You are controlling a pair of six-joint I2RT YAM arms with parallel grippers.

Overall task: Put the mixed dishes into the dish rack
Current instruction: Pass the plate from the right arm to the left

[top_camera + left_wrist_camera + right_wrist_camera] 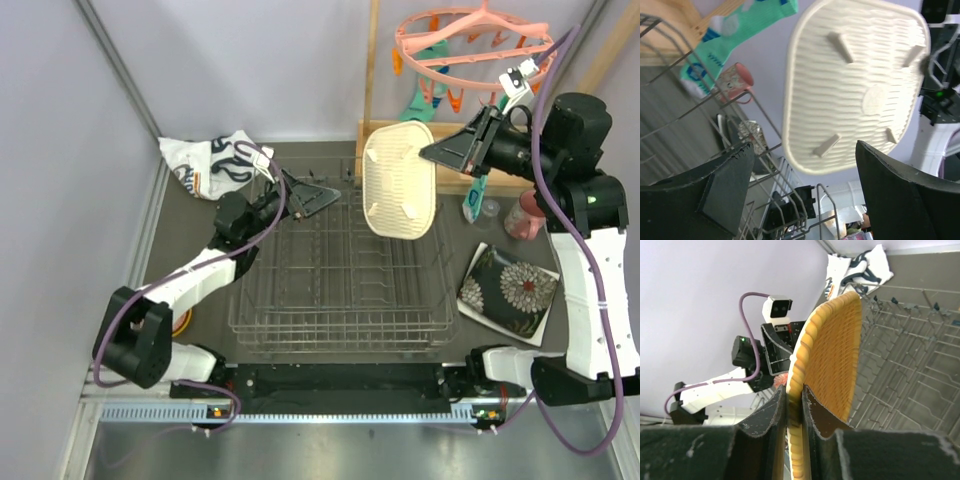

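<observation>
The right gripper (432, 152) was clamped on the rim of the pale yellow plastic plate (398, 180). It held the plate up on edge above the far right part of the dish rack (340, 300), with the ribbed underside and its little feet turned towards the left arm. The left gripper (322, 197) hovered over the far middle part of the rack, fingers spread wide with nothing between them. Right of the rack the black floral plate (508, 287) lay on the table, the pink cup (524, 216) just beyond it. Something orange (183, 322) peeked from under the left arm, perhaps a bowl, though I couldn't tell.
</observation>
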